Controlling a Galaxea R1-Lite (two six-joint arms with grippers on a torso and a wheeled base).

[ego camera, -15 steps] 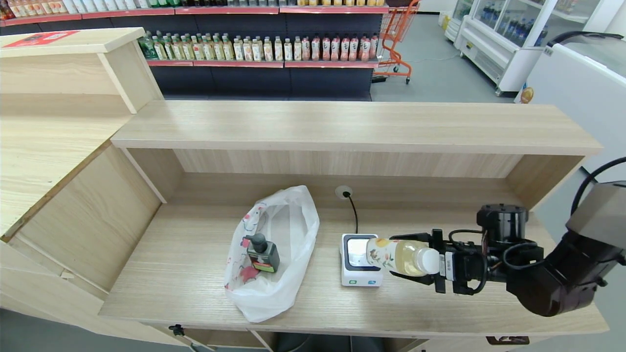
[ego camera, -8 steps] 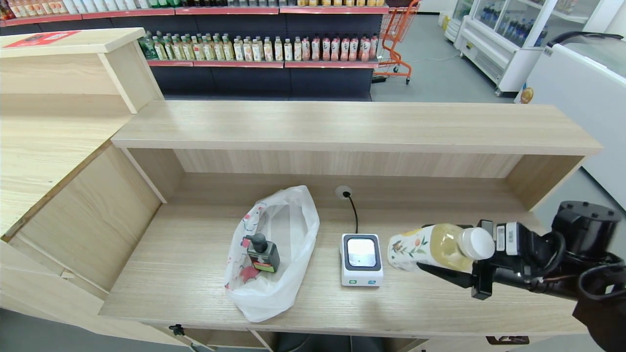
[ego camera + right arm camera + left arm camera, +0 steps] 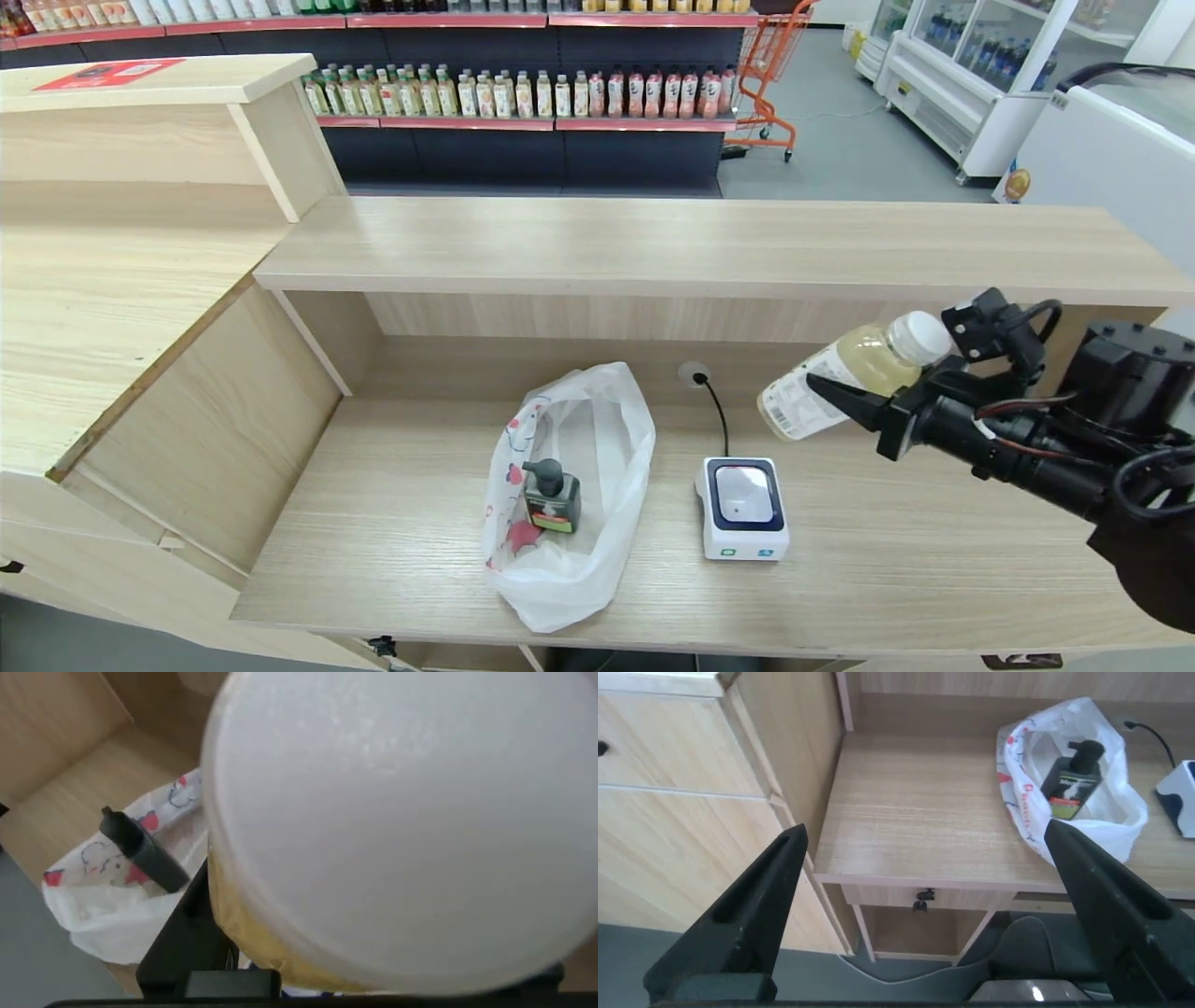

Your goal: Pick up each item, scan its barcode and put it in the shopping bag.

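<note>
**Bottle** (image 3: 864, 359): clear cylindrical plastic, pale yellow liquid, printed label, smooth white cap (image 3: 402, 812). It is clamped in the right gripper (image 3: 836, 383), tilted cap-up in the air over the counter's right part, apart from the scanner (image 3: 742, 509) (white box, dark glossy window, black cable (image 3: 717, 415) behind).

**Shopping bag** (image 3: 597, 560): thin crinkled white film with red prints, mouth open. It lies on the wood-grain counter (image 3: 934, 579) left of the scanner, with a dark pump bottle (image 3: 551, 495) inside.

**Left gripper** (image 3: 924, 915): fingers spread wide, off the counter's near-left corner.

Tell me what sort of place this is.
Most likely a shop checkout: shelves of bottled drinks stand behind the wooden counter, and a barcode scanner sits beside a shopping bag.
</note>
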